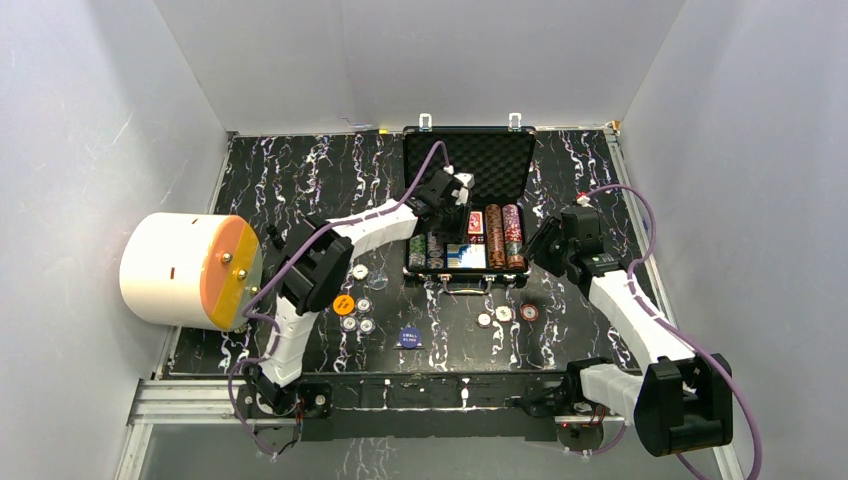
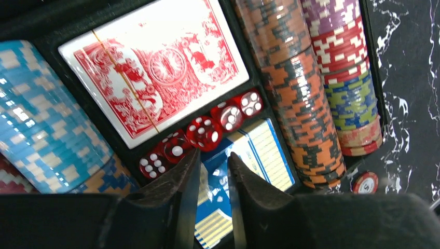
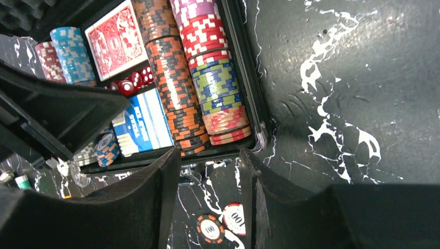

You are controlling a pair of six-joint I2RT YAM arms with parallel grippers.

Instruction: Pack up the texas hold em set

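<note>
Seen from above, the briefcase [image 1: 500,165] lies open with chip rows, decks and dice seated. Loose chips [image 1: 504,313] and a blue button [image 1: 408,337] remain on the table, nearer the bases than either gripper, so packing seems well on but unfinished. At the left wrist, the left gripper [image 2: 212,174] is narrowly parted and empty, with the dice [image 2: 202,132] just ahead of its tips and the blue card box [image 2: 259,150] beneath. At the right wrist, the right gripper [image 3: 207,176] gapes wider, empty, outside the case's front edge, with two loose chips below.
</note>
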